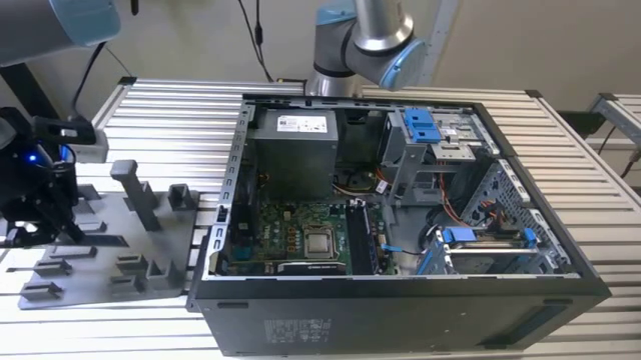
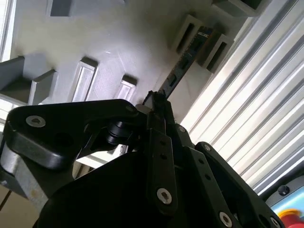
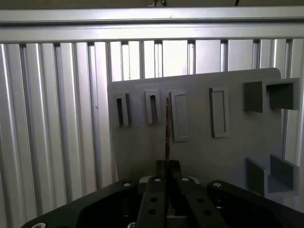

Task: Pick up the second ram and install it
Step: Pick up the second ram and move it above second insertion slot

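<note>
Thin dark circuit-board ram stick (image 2: 183,61): judged light, stiff, fragile; flat faces near one end favoured for hold. Clamped there by black gripper (image 3: 167,167), exterior view's left.

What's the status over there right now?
Gripper shut on thin dark circuit-board ram stick. Stick's far end between brackets of grey plastic tray. Nothing blocking it.

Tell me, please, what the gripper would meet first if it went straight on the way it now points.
Most likely the grey holder tray directly ahead of the gripper; whether they touch I cannot tell.
</note>
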Robot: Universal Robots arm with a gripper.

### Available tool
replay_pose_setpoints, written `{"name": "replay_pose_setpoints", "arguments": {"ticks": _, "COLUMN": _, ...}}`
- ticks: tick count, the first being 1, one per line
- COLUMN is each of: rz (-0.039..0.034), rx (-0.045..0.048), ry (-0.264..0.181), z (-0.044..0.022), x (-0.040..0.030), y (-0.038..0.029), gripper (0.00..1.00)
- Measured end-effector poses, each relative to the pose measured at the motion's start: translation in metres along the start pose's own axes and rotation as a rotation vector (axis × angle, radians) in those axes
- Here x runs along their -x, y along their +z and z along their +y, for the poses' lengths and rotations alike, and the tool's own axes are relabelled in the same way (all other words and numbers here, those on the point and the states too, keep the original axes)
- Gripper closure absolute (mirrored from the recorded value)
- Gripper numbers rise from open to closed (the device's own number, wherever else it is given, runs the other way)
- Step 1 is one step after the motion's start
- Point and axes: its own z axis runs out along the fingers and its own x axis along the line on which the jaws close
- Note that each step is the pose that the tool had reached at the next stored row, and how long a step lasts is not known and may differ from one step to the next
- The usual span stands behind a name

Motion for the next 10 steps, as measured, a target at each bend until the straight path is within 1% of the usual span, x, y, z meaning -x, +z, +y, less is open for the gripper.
{"name": "replay_pose_setpoints", "arguments": {"ticks": 10, "rz": 0.0000, "rx": -0.0001, "ry": 0.001, "z": -0.0002, "x": 0.0003, "y": -0.0129, "gripper": 0.86}}
